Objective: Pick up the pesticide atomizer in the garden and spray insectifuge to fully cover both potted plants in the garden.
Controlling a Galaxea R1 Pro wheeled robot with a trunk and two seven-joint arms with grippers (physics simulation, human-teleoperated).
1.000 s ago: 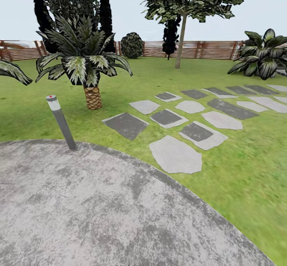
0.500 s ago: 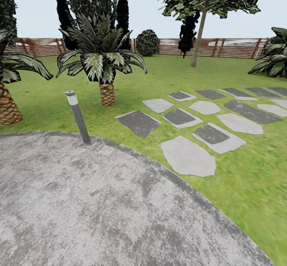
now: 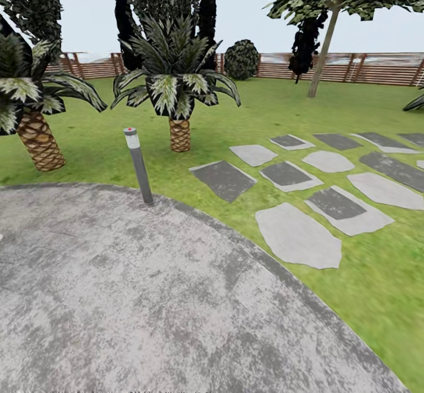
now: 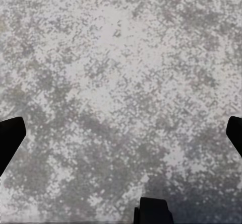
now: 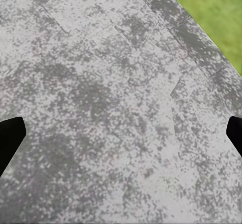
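Observation:
The pesticide atomizer and the two potted plants are out of view. The garden lies ahead in the head view: a round mottled grey stone patio (image 3: 147, 299) in the foreground, green lawn (image 3: 265, 110) beyond it and a brown slatted fence (image 3: 365, 66) at the back. My left gripper (image 4: 121, 136) is open over bare patio stone, its dark fingertips (image 4: 10, 138) wide apart with nothing between them. My right gripper (image 5: 121, 136) is open too, above the patio near its grass edge (image 5: 212, 7).
A grey bollard light (image 3: 139, 169) stands at the patio's far rim. Two palms (image 3: 176, 92) (image 3: 29, 116) grow on the lawn behind it. Flat stepping stones (image 3: 297, 237) run off to the right. A thin-trunked tree (image 3: 321, 51) stands near the fence.
The whole head view has shifted: the camera has turned left. The bollard, palm and stepping stones slid rightward in the picture, and a second palm came into view at the left.

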